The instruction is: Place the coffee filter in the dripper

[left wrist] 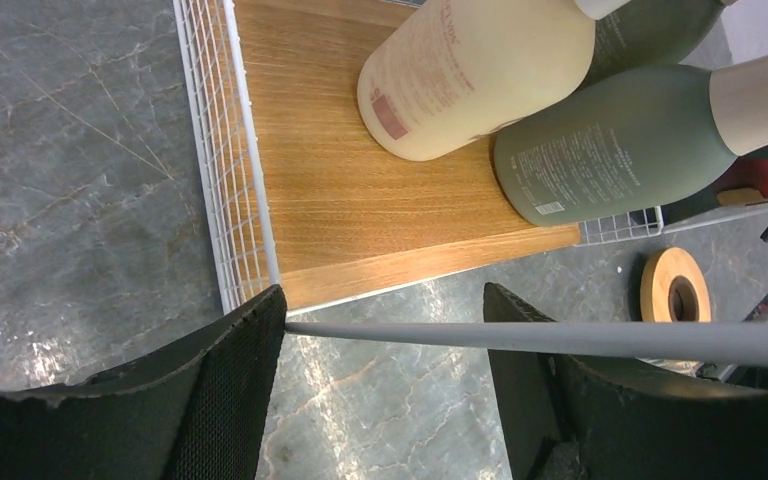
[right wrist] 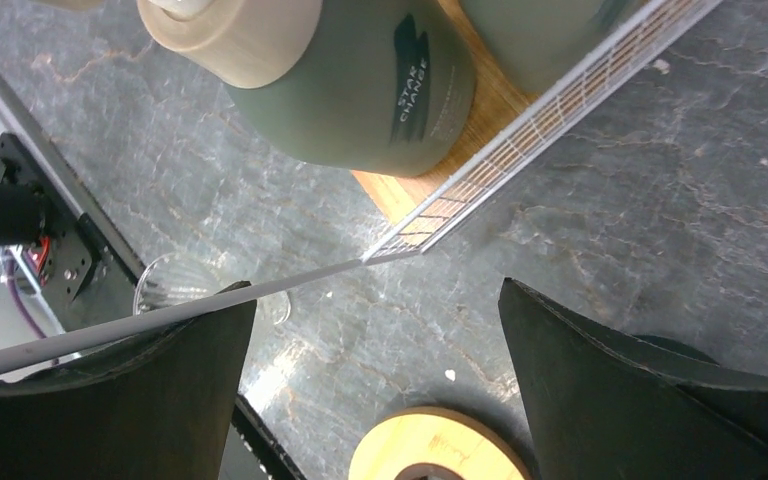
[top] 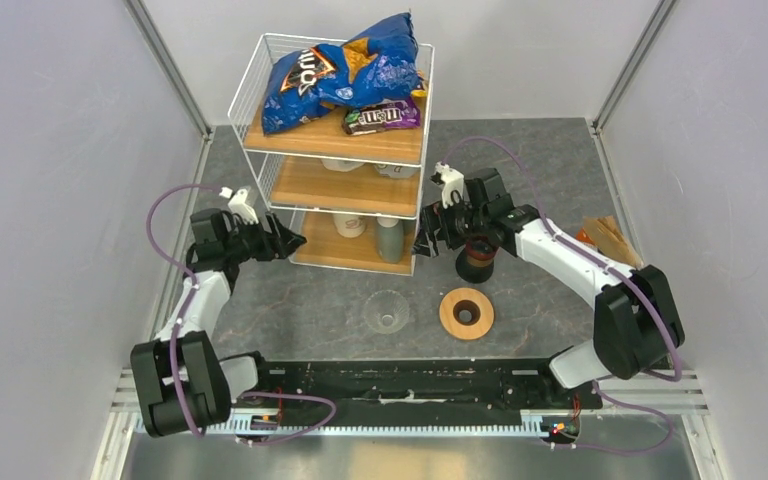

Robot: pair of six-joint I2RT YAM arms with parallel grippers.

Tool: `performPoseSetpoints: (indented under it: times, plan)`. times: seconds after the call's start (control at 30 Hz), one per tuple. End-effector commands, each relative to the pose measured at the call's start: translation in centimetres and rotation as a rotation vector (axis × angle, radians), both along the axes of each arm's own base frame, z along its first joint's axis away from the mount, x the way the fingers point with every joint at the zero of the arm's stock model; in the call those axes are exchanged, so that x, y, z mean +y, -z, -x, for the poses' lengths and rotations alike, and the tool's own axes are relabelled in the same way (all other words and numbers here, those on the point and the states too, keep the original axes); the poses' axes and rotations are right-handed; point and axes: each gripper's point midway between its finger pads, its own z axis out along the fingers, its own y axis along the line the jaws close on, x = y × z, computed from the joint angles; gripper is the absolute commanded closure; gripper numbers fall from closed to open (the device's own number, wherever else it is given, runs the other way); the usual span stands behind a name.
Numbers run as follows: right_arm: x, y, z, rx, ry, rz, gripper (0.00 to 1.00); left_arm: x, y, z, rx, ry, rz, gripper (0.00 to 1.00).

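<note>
A grey, marble-patterned counter under soft, even light is enclosed by plain pale walls on the left, right and far sides, with metal posts at the far corners and a white wire rack of three wooden shelves at far centre.

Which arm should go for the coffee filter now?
Right. The coffee filter lies on the far right, on the side of the right gripper, which is open. The left gripper is open too, but the wire rack stands between it and the filter.

Spread gripper beside rack, green bottle
</note>
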Motion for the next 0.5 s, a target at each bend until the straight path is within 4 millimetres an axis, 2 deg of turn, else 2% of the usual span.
performPoseSetpoints:
  times: [0.0, 0.2, 0.47]
  plan:
    - [-1.9, -0.8, -7.1, -0.170, 0.263, 0.072, 0.01, 0.1, -0.9, -1.9, -0.057, -0.023, -0.001, 0.23]
    - [-2.1, -2.0, -9.9, -0.246, 0.366, 0.049, 0.01, 0.4, 0.0, -3.2, -0.048, -0.038, -0.013, 0.25]
    - [-1.8, -2.8, -15.0, -0.299, 0.417, 0.025, 0.01, 1.7, 0.5, -8.2, -0.043, -0.097, -0.012, 0.27]
